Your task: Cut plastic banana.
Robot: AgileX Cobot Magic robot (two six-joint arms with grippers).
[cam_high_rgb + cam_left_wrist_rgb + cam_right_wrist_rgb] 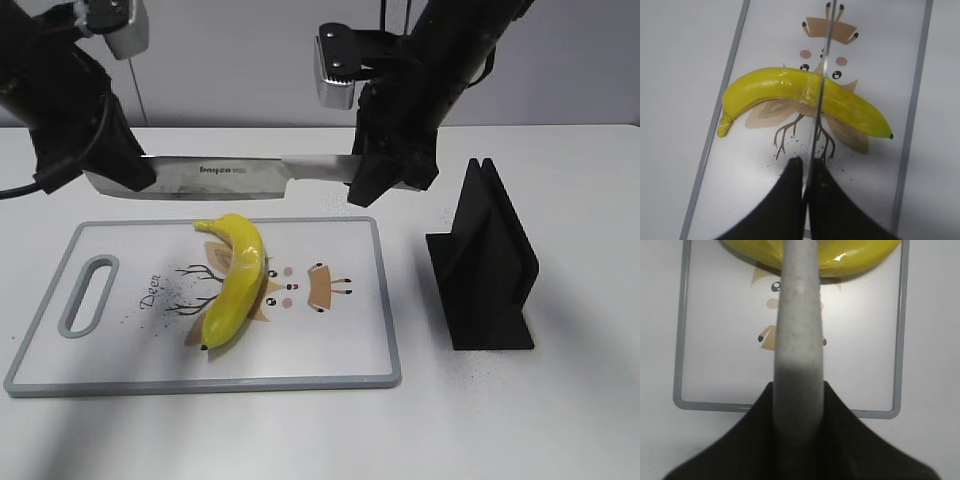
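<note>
The plastic banana (pixel 235 281) lies on the cutting board (pixel 120 375), running from near the board's far edge toward its near edge, over the printed deer drawing (pixel 300 285) at the middle of the board. Above the board, and not touching the banana, a knife (pixel 225 177) is held level between the two arms. The right gripper (pixel 799 435) is pinched on the knife's grey handle (pixel 799 340), while the left gripper (pixel 807 200) is pressed together on the blade near its tip. In the left wrist view the blade's thin edge lines up across the middle of the banana, so the cut looks aimed but not yet begun. The main risk, as I judge it, is uneven descent: if one arm drops faster than the other, the blade will tilt and slide off the glossy curved skin, rolling the banana sideways across the board. The left gripper's hold on the smooth steel may also slip under load. The board could skid on the white counter (pixel 560 420) if the push comes at a slant. The black knife stand (pixel 485 265) sits to the right of the board, clear of the work.
</note>
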